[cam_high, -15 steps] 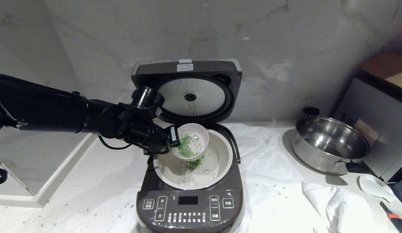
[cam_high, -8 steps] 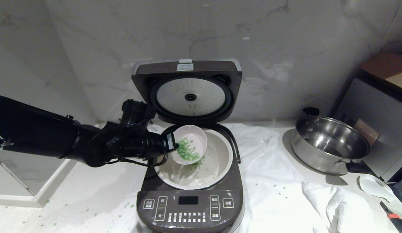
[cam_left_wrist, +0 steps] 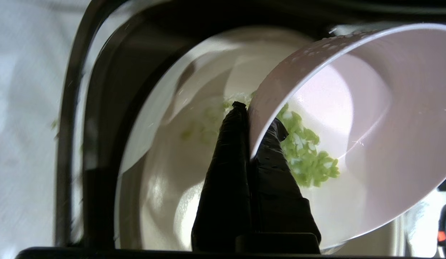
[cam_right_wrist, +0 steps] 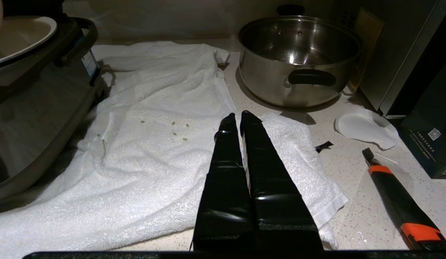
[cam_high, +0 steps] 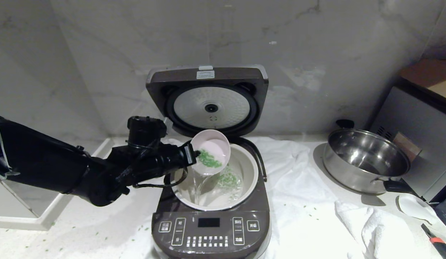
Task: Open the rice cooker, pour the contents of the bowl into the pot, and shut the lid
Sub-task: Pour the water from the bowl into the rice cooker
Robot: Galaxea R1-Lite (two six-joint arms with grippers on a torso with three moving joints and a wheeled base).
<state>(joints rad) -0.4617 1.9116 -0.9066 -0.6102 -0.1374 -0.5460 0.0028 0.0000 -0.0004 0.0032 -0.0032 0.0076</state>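
Head view, left to right: the left arm reaches in from the left edge, and the left gripper (cam_high: 192, 155) is clamped on the rim of the bowl (cam_high: 211, 157), one finger inside and one outside the wall. The bowl is tipped steeply over the pot (cam_high: 249, 172), its mouth turned down and toward the robot; a clump of the contents (cam_high: 210, 160) clings to its white inside, and more green bits lie in the pot below among pale streaks. The pot sits in the rice cooker (cam_high: 210, 230), whose lid (cam_high: 207, 99) stands upright at the back against the marble wall. Right of the cooker a white towel (cam_high: 298, 201) covers the counter, with a few green bits scattered on it; further right stand a steel pan (cam_high: 366, 162) and, at the edge, a grey box appliance (cam_high: 413, 122). Left wrist view: the fingers (cam_left_wrist: 226, 169) pinch the bowl wall (cam_left_wrist: 370, 118), with the green bits (cam_left_wrist: 309, 158) just beside the inner finger. Right wrist view: the right gripper (cam_right_wrist: 238, 120) hangs with its fingers pressed together, holding nothing, above the towel (cam_right_wrist: 143, 162), the pan (cam_right_wrist: 298, 57) beyond it and an orange-and-black utility knife (cam_right_wrist: 402, 205) to one side.
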